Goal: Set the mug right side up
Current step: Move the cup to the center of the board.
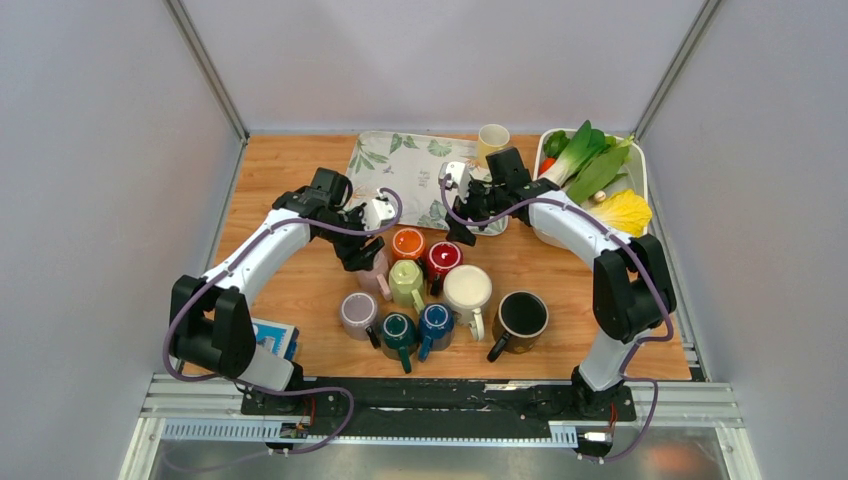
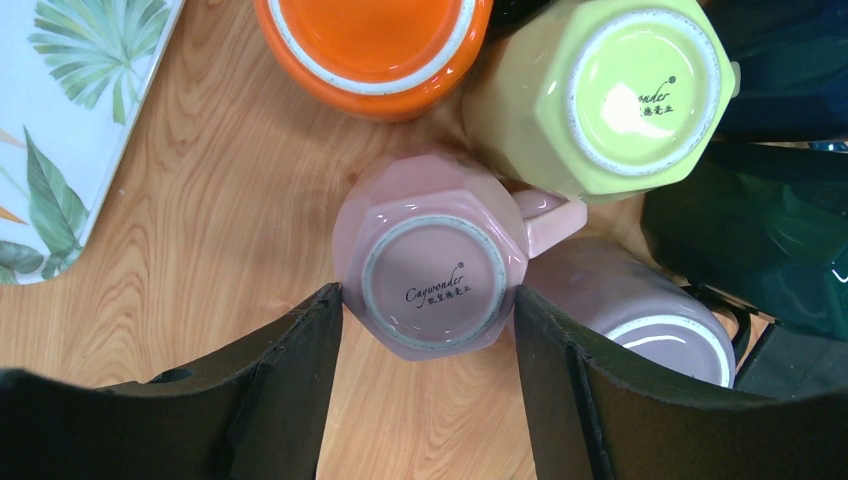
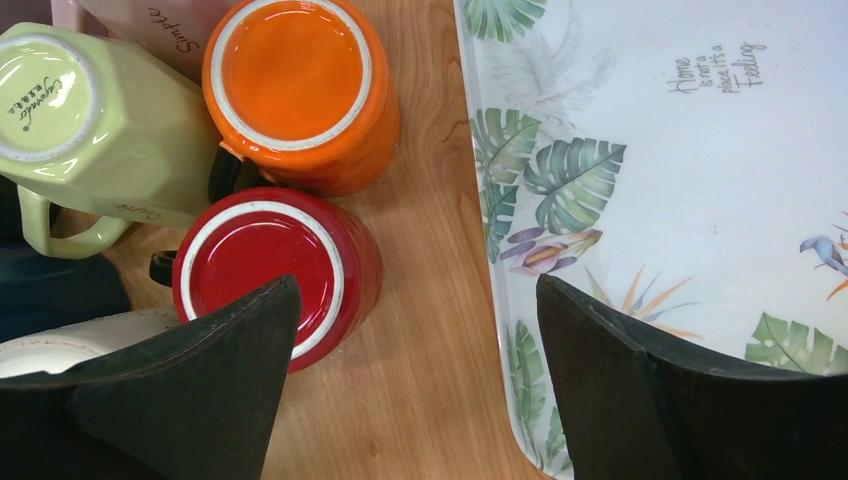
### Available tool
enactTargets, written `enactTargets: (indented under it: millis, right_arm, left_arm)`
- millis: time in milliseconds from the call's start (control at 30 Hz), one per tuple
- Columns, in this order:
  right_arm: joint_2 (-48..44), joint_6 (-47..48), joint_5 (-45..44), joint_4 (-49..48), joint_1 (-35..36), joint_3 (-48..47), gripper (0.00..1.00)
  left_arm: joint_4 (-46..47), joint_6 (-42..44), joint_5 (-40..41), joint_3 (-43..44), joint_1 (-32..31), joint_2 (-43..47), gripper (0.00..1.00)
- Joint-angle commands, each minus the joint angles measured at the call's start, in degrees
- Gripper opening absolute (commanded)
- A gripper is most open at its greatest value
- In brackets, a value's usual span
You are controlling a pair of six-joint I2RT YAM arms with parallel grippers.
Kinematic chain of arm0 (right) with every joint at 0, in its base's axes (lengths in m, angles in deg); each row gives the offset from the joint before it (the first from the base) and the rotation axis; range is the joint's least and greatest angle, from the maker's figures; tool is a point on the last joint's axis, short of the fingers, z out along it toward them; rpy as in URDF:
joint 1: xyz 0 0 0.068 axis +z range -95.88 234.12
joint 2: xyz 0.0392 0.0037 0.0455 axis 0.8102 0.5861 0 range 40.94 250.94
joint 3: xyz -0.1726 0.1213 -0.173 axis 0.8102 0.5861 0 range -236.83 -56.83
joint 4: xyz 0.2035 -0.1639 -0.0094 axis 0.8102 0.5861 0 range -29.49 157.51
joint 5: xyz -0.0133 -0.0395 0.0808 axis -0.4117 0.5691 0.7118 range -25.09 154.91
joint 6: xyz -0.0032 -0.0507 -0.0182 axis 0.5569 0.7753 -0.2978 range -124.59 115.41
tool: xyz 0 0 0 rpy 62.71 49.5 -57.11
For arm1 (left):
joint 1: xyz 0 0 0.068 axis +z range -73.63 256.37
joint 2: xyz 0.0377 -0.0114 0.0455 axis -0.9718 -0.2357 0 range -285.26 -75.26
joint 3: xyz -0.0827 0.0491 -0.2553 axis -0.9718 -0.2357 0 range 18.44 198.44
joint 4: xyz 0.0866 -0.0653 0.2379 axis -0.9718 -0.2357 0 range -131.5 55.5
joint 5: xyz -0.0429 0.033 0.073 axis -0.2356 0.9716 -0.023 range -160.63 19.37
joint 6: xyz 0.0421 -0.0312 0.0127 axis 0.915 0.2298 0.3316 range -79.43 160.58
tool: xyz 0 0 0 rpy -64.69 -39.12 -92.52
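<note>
Over nine clustered mugs (image 1: 436, 290), my left claw (image 2: 428, 292) straddles the upturned pink mug (image 2: 430, 250), clamped or not I can't tell; right claw (image 3: 417, 285) gapes empty by one tray (image 3: 650, 200).

Pink mug (image 2: 432, 285) upside down

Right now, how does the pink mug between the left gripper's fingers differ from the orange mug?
Shape: the pink mug has flat facets; the orange mug is round.
Base: the pink mug's carries printed script; the orange mug's is plain.
Place: the pink mug sits between the fingers of the left gripper; the orange mug stands beyond it, nearer the tray.
Both stand base up.
</note>
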Motion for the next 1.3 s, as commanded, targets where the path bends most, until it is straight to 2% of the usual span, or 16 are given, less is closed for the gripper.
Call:
enactTargets:
  millis: [0,200,467,667,700,733,800,1000,1267]
  right_arm:
    - [-1.58,0.35,1.01,-2.27,0.63,-0.7,0.91]
    - [4.36,-4.6,0.61,-6.59,1.95,-5.77,0.89]
    - [13.13,-9.46,0.05,-10.31,7.12,-13.17,0.89]
    - [15.83,-13.6,0.75,-11.77,7.49,-12.92,0.89]
    - [15.88,-13.9,0.68,-11.77,7.49,-12.5,0.9]
    - [15.78,-14.08,0.35,-11.83,7.49,-11.8,0.9]
    - [15.25,-14.11,-0.05,-11.88,7.49,-9.75,0.9]
    - [12.36,-14.26,-1.03,-12.07,7.41,-2.31,0.91]
    - [10.82,-14.16,-2.6,-12.11,7.4,-0.35,0.92]
  left_arm:
    - [2.77,-0.85,-0.05,-0.49,-0.11,-2.52,0.69]
    - [-2.19,2.92,-0.57,0.63,-0.11,-1.11,0.68]
    - [-4.4,3.53,4.79,-1.44,0.12,2.24,0.65]
    - [6.67,-0.29,0.84,-7.47,0.16,8.84,0.73]
    - [7.89,-1.31,0.64,-7.99,0.16,9.21,0.75]
    - [10.29,-1.78,0.22,-8.9,0.16,9.77,0.81]
    - [12.52,-2.28,-0.65,-9.58,0.11,9.95,0.83]
    - [15.22,-1.87,-2.33,-8.99,-0.2,7.53,0.84]
    - [21.16,-3.61,3.73,-10.86,-0.15,6.82,0.78]
